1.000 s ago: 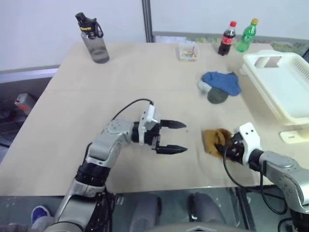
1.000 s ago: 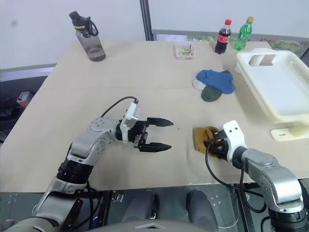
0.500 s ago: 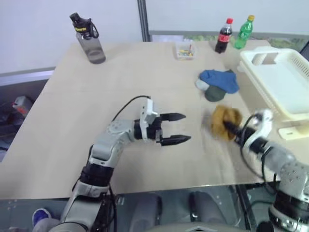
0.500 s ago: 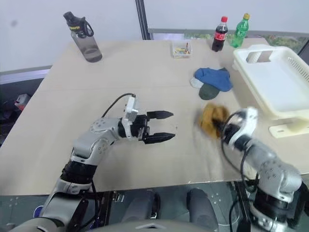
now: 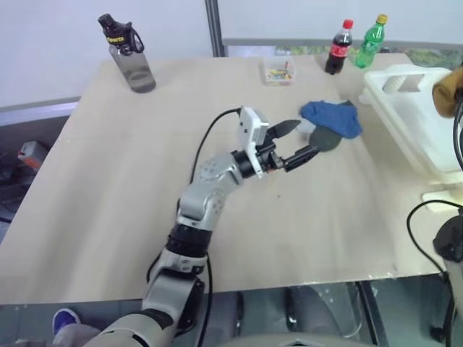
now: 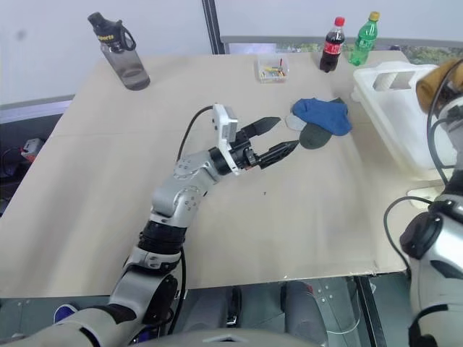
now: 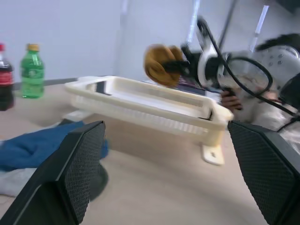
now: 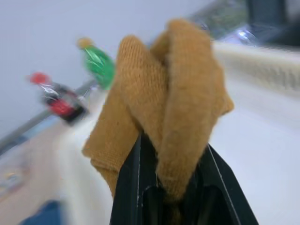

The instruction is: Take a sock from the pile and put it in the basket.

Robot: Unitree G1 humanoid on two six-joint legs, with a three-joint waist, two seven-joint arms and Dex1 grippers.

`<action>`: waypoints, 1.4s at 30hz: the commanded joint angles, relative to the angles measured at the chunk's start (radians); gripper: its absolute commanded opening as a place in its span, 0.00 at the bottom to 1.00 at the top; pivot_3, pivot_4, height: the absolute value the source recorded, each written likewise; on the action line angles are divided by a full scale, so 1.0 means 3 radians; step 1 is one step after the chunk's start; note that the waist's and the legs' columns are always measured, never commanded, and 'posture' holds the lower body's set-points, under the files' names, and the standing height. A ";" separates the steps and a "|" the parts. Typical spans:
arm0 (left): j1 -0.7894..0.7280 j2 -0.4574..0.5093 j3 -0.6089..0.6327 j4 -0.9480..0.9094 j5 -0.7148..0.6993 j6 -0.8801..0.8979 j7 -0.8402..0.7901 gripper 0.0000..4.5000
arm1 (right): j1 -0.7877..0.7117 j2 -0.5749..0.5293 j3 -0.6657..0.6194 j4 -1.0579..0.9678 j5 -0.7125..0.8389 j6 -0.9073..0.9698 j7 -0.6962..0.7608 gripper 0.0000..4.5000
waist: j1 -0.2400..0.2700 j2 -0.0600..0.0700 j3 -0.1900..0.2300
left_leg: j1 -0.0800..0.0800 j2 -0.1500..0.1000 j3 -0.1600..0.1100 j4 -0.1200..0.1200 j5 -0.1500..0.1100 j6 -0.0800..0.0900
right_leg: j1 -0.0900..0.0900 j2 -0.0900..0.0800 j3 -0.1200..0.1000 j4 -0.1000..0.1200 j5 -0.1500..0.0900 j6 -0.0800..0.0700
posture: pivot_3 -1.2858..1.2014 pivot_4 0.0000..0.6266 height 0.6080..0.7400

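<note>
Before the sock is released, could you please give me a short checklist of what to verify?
1. Right gripper shut on the mustard sock: ok.
2. Sock held above the white basket: ok in the left wrist view, over its far rim.
3. Sock well inside the rim rather than at its edge: cannot tell.
4. Basket interior free of things: ok where visible.
5. Left gripper open and away from the basket, near the pile: ok.
6. Bottles clear of the drop: ok.

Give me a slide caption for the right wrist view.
Right end effector shut on a mustard sock, held over the white basket.
</note>
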 commanded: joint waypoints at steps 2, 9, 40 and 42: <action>-0.0038 -0.0032 0.0034 -0.0064 0.0064 -0.0162 0.0093 1.00 | -0.0216 -0.0190 0.0092 0.0751 -0.0133 -0.0340 0.0274 0.10 | 0.0005 0.0002 0.0000 | -0.0001 0.0000 0.0002 -0.0006 0.0001 -0.0001 | 0.0000 0.0000 0.0001 -0.0008 0.0000 0.0000 | 0.52 0.24 1.00; 0.0064 0.0067 0.0021 -0.0093 0.0067 -0.0108 0.0060 1.00 | -0.0193 -0.0351 0.0317 0.0797 -0.0319 -0.0289 0.0397 0.82 | 0.0014 0.0005 0.0002 | -0.0007 -0.0001 0.0004 -0.0009 0.0007 -0.0012 | 0.0000 -0.0003 0.0001 -0.0022 0.0003 0.0005 | 0.52 0.24 1.00; 0.1137 0.1924 0.0843 -0.0471 -0.0305 0.0169 -0.0966 1.00 | 0.4623 0.0078 0.0555 -0.5518 -0.0056 0.0035 0.1394 0.98 | 0.0022 0.0012 0.0000 | 0.0008 0.0008 -0.0022 0.0033 -0.0001 0.0002 | 0.0009 0.0001 0.0000 0.0017 0.0001 0.0006 | 0.52 0.24 1.00; 0.1220 0.2009 0.0894 -0.0542 -0.0334 0.0207 -0.0979 1.00 | 0.4688 0.0062 0.0525 -0.5504 -0.0065 -0.0011 0.1459 0.98 | 0.0023 0.0011 0.0000 | 0.0012 0.0012 -0.0021 0.0033 -0.0002 0.0002 | 0.0011 0.0002 0.0000 0.0020 0.0000 0.0006 | 0.52 0.24 1.00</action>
